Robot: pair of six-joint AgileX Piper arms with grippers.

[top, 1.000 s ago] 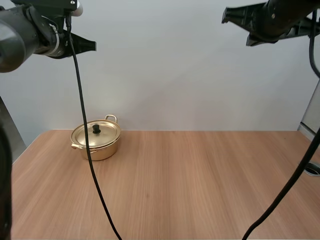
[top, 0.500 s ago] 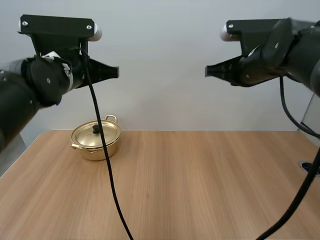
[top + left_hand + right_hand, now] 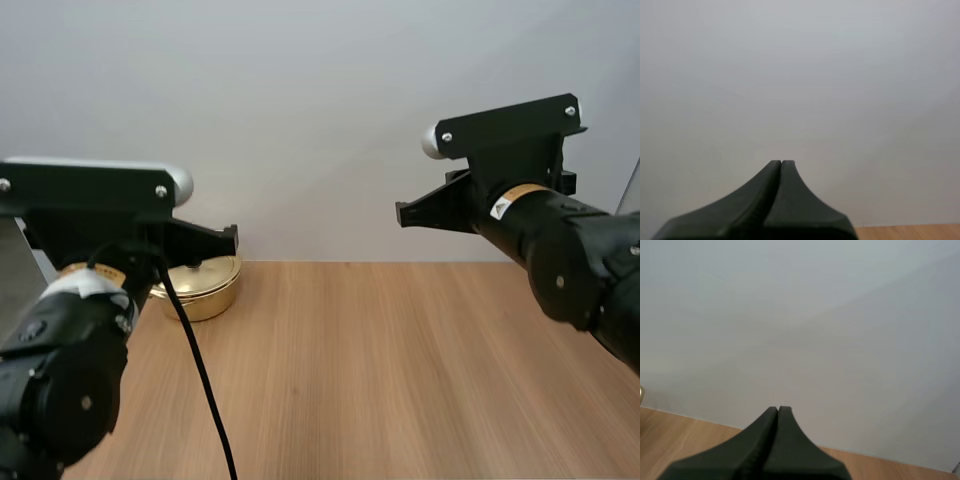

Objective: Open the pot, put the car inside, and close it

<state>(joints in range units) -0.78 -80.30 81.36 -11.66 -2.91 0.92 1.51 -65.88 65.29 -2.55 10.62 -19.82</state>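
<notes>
The gold pot (image 3: 208, 293) stands on the table (image 3: 400, 380) at its far left, close to the back wall; the left arm (image 3: 80, 380) hangs in front of it and hides the lid's knob and the rear handle. The left jaws are clenched on nothing, lying together as one dark wedge aimed at the wall; the right jaws are likewise clenched and empty, carried above the table's right side on the right arm (image 3: 570, 250), well apart from the pot.
</notes>
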